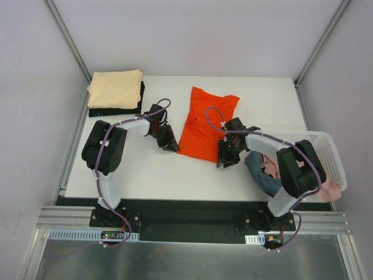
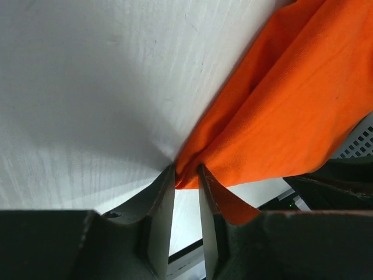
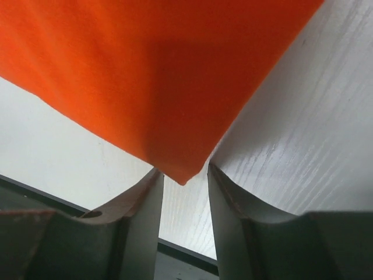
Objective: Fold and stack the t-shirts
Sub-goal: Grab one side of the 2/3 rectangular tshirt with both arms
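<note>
The bright orange-red t-shirt (image 1: pixel 204 125) lies partly folded on the white table (image 1: pixel 145 169), mid-table. My left gripper (image 1: pixel 169 142) is at its near left corner; in the left wrist view the jaws (image 2: pixel 186 170) are nearly closed with the shirt's corner (image 2: pixel 291 105) pinched between their tips. My right gripper (image 1: pixel 227 157) is at the near right corner; in the right wrist view it (image 3: pixel 182 172) is open, with the shirt's corner (image 3: pixel 145 70) lying just between the tips, not pinched. A folded pale yellow-cream shirt (image 1: pixel 115 87) lies on a folded black one (image 1: pixel 116 109) at the far left.
A white lattice basket (image 1: pixel 329 146) stands at the right edge, with a pink shirt (image 1: pixel 329 189) in it and a dusty blue shirt (image 1: pixel 262 172) hanging over its left side, close to the right arm. Grey walls enclose the table.
</note>
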Motion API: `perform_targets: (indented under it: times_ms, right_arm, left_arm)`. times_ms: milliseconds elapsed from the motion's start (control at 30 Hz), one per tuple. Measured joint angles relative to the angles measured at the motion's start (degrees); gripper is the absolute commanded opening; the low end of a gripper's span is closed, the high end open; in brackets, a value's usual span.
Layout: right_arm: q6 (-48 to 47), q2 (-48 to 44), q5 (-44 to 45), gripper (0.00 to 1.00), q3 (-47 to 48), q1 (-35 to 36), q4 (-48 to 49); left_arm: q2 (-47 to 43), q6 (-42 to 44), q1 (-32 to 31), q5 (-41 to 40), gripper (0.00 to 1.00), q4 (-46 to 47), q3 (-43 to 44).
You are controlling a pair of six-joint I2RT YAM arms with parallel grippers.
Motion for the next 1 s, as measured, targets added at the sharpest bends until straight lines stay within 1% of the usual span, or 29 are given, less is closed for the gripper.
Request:
perform_targets:
  times_ms: [100, 133, 167, 200, 233, 467, 667, 867, 1000]
  right_arm:
    - [0.3, 0.5, 0.2, 0.32, 0.0, -0.1, 0.2]
    - [0.5, 0.6, 0.2, 0.23, 0.0, -0.2, 0.2]
    - [0.5, 0.7, 0.1, 0.15, 0.1, -0.3, 0.2]
    - [0.6, 1.0, 0.4, 0.02, 0.2, -0.3, 0.2]
    - [0.5, 1.3, 0.5, 0.01, 0.3, -0.4, 0.2]
    - [0.3, 2.3, -0.4, 0.01, 0.9, -0.6, 0.8]
    - [-1.1, 2.2, -0.4, 0.01, 0.8, -0.6, 1.1]
    - [-2.7, 0.7, -0.3, 0.01, -0.3, -0.2, 2.6]
    - [-4.2, -1.8, -0.4, 0.01, -1.9, 0.7, 3.8]
  left_arm:
    - [0.2, 0.0, -0.6, 0.2, 0.11, 0.5, 0.0]
    - [0.4, 0.0, -0.8, 0.1, 0.00, 0.6, 0.0]
    - [0.6, -0.2, -0.9, 0.2, 0.00, 0.6, 0.1]
    - [0.9, -0.2, -0.9, 0.3, 0.00, 0.6, 0.3]
    - [1.1, -0.2, -0.9, 0.5, 0.00, 0.7, 0.5]
    - [1.4, -0.2, -0.9, 1.1, 0.00, 0.8, 0.7]
    - [0.3, -0.2, -0.9, 0.5, 0.00, 1.6, -0.7]
    - [-1.1, -0.2, -0.9, 0.0, 0.00, 2.5, -2.3]
    - [-3.0, -0.2, -0.9, -0.3, 0.00, 2.4, -4.0]
